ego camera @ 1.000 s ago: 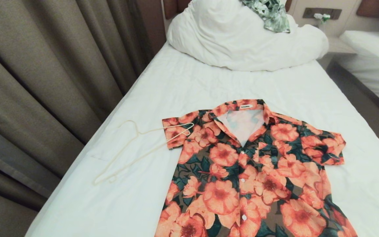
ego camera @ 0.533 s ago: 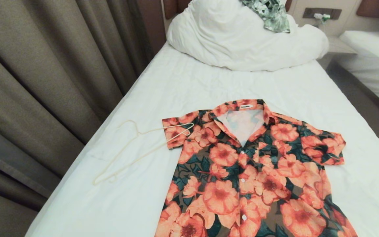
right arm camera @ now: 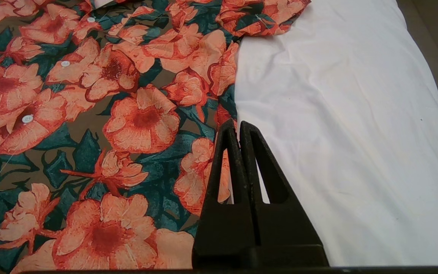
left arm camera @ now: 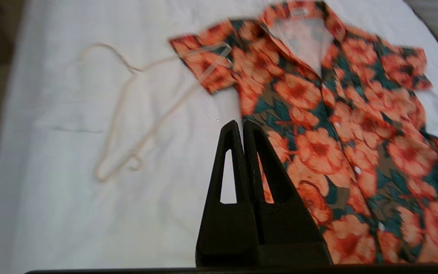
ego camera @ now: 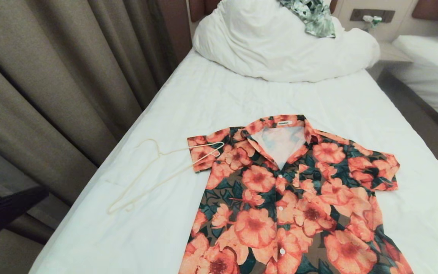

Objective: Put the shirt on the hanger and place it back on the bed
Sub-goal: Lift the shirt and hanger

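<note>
The flowered shirt lies flat and buttoned on the white bed, collar toward the duvet. The cream wire hanger lies to its left, one end resting on the shirt's left sleeve. My left gripper is shut and empty, held high by the bed's left edge, left of the hanger; its arm shows dark at the lower left of the head view. My right gripper is shut and empty above the shirt's right side edge, outside the head view.
Brown curtains hang close along the bed's left side. A bunched white duvet with a green leaf-print garment on it fills the head end. A second bed stands to the right across a floor gap.
My left arm has come into the head view at the lower left edge. Shirt and hanger lie as before.
</note>
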`<state>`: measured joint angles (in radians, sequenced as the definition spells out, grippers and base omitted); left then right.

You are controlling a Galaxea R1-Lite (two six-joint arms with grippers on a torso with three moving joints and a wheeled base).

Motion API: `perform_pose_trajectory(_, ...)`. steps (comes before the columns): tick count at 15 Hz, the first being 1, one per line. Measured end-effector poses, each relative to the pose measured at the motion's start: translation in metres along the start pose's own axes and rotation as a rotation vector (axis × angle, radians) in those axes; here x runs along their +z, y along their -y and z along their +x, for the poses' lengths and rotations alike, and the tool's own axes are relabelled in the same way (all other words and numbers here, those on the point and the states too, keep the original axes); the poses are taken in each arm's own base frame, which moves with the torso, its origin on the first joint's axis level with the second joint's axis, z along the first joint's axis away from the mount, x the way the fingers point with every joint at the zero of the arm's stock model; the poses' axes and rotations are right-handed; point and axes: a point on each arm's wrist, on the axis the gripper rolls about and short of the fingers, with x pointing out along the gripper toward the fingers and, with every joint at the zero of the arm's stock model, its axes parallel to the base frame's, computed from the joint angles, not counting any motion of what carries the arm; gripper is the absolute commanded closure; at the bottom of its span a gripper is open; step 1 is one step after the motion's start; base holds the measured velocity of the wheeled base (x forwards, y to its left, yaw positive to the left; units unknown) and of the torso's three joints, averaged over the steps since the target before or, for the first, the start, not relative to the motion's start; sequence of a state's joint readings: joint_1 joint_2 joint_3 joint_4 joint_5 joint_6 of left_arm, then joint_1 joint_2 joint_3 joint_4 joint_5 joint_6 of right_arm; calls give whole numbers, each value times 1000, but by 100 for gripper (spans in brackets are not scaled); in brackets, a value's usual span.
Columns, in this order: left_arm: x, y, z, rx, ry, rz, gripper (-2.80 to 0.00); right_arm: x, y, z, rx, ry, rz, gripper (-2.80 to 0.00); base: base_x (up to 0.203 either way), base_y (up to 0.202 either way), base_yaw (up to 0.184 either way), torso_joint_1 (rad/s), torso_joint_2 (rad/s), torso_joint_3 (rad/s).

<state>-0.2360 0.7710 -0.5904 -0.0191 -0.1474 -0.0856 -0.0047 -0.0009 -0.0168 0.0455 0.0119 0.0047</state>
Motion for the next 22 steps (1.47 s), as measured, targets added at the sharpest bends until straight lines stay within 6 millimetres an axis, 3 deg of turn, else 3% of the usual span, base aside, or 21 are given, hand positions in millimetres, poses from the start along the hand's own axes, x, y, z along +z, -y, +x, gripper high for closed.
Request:
perform_pose_trajectory(3,15,-19,47,-38,-122,-52,0,0,0,0,0,0,0,0,0,0,0,0,0,0)
perform_pose_trajectory(6,16,-62,87,-126,-215,-115,0,0,0,0,0,0,0,0,0,0,0,0,0,0)
perform_pose_trajectory(11,-6,-134,131,-274,-283,-204,0,0,0,0,0,0,0,0,0,0,0,0,0,0)
perform_pose_trajectory(15,-23,-178,163,-324,-302,-248,0,0,0,0,0,0,0,0,0,0,0,0,0,0)
perform_pose_trajectory(16,-28,-188,172,-330,-308,-253,-280,0,0,0,0,0,0,0,0,0,0,0,0,0)
perform_pose_trajectory(22,-67,-228,211,-393,-332,-250,-280,0,0,0,0,0,0,0,0,0,0,0,0,0)
